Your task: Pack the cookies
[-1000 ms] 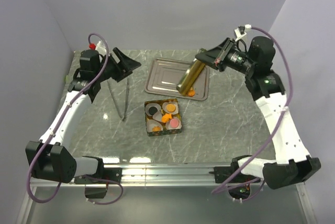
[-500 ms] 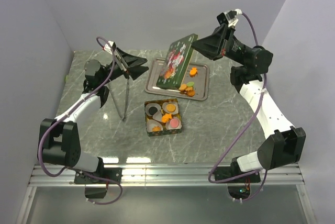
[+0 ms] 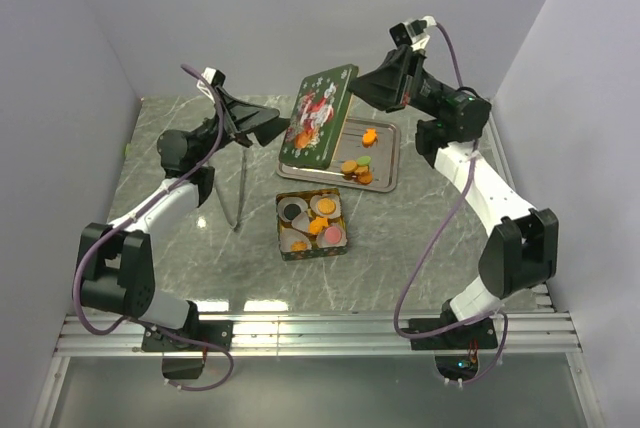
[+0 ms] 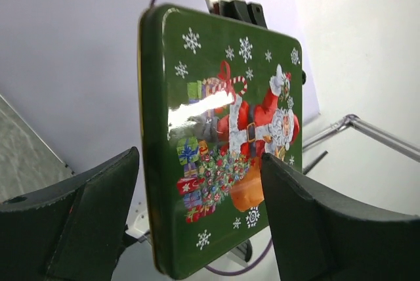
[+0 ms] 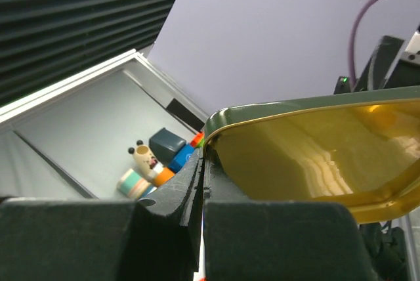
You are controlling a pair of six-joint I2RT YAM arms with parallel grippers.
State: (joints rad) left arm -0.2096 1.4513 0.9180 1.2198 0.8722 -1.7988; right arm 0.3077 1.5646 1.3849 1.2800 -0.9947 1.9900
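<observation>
Cookies [image 3: 357, 169] — right tool [image 3: 358, 86] clenched on the green Santa lid [image 3: 320, 116], tilted above the steel tray [image 3: 390, 156]; left tool [image 3: 265, 124] spread open, facing it; some lie on that tray, others in the tin [image 3: 315, 253] on the desk [image 3: 230, 268]

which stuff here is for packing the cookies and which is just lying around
For the job: small round orange cookies on the silver metal tray; square gold tin with white paper cups; green Santa-print tin lid, held by the right gripper.
Lying about: thin dark V-shaped tool; small coloured toys in the background.
</observation>
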